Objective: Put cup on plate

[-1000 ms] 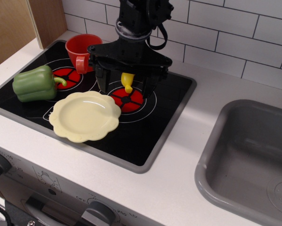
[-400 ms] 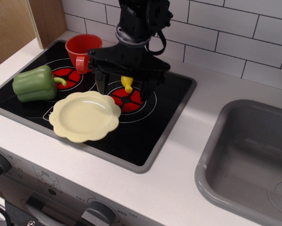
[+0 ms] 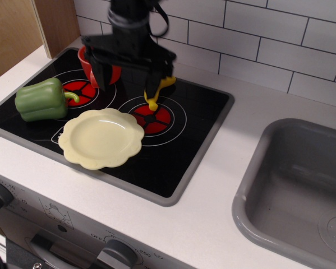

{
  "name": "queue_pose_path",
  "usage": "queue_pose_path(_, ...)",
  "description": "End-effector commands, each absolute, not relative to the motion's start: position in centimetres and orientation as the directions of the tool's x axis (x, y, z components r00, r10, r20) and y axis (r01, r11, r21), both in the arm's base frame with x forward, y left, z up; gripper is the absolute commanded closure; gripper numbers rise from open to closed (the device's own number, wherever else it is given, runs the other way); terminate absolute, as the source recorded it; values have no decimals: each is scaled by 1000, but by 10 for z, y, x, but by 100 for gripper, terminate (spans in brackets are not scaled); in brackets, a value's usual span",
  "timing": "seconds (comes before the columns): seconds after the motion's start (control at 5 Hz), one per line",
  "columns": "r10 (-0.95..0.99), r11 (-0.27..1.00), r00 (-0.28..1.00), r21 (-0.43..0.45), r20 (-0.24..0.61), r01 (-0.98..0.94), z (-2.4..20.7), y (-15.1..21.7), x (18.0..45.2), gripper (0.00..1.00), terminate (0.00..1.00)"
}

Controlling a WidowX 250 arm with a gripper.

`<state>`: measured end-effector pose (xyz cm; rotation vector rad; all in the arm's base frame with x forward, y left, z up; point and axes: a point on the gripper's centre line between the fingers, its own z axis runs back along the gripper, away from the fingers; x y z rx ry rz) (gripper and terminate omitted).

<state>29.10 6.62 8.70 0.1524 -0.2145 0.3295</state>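
Desk [image 3: 224, 185]: I see a white counter with a black stovetop.
Plate [image 3: 101, 138]: near, front of the stove.
Pepper [image 3: 41, 99]: left.
Tool [image 3: 125, 78]: fingers spread wide, grasping nothing.
Cup [image 3: 92, 61]: far left burner, partly behind my tool.

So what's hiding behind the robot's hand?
The red cup sits behind the hand. Only its left side, part of its rim and its lower right side show; the rest, and anything inside, is covered.
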Motion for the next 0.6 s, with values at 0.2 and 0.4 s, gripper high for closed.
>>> queue_pose_path(0.2,295,943,920,74,259,-324,124,110,303,0,0)
queue_pose_path(0.4,299,946,929,64,221,-319,124,123,303,0,0)
